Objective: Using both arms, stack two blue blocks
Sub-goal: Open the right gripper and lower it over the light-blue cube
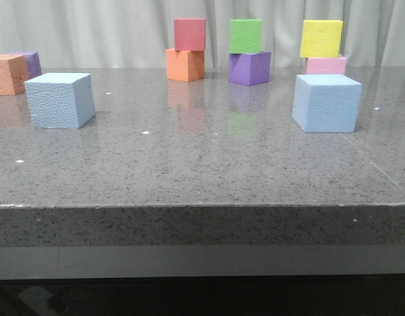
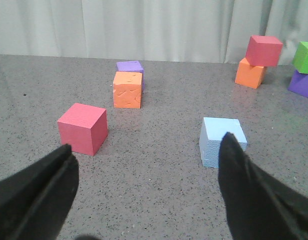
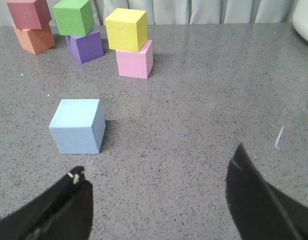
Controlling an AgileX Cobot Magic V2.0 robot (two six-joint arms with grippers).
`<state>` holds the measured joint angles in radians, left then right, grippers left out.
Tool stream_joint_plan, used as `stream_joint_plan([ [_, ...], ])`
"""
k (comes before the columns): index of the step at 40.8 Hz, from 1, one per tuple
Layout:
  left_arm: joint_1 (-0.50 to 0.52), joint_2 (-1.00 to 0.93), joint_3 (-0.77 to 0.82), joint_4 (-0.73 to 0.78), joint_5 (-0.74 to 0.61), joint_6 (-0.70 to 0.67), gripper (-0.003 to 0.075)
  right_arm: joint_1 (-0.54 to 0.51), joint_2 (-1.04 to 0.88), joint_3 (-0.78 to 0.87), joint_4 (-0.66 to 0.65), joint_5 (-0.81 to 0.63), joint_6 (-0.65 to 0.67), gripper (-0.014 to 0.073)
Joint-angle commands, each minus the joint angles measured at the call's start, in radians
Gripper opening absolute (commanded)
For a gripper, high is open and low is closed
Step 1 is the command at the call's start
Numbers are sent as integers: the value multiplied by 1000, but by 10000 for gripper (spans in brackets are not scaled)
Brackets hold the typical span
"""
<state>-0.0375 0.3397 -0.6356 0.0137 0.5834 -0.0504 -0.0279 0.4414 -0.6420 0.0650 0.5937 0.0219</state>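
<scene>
Two light blue blocks rest on the grey table, far apart: one at the left (image 1: pixel 60 100) and one at the right (image 1: pixel 326 103). Neither arm appears in the front view. In the left wrist view my left gripper (image 2: pixel 146 142) is open over bare table, and the left blue block (image 2: pixel 216 136) lies ahead, partly behind one finger (image 2: pixel 244 185). Seen from the right wrist, my right gripper (image 3: pixel 159 159) is open and holds nothing. The right blue block (image 3: pixel 77 125) sits ahead of it, off to one finger's side.
Along the back stand three small stacks: red on orange (image 1: pixel 186 49), green on purple (image 1: pixel 248 52), yellow on pink (image 1: pixel 323 46). An orange cube (image 1: pixel 7 74) and a purple one sit far left. A lone red cube (image 2: pixel 82 128) lies near the left gripper.
</scene>
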Motion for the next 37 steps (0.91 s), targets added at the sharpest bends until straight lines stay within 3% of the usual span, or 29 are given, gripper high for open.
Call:
stream_joint_plan([
  [1,1,17,-33,0,-77,-1,563,-2,39,-57,14,-51,-5,565],
  [11,1,17,-33,0,-77,-1,563,0,240,-245,133,148,-22,563],
  [22,1,17,-33,0,-77,-1,563,111,507,-427,364,264,-255,563],
  [30,1,17,-33,0,-77,-1,563,241,719,-559,338,291,-210,561],
  [37,1,17,-33,0,-77,-1,563,303,918,-729,101,358,13,561],
])
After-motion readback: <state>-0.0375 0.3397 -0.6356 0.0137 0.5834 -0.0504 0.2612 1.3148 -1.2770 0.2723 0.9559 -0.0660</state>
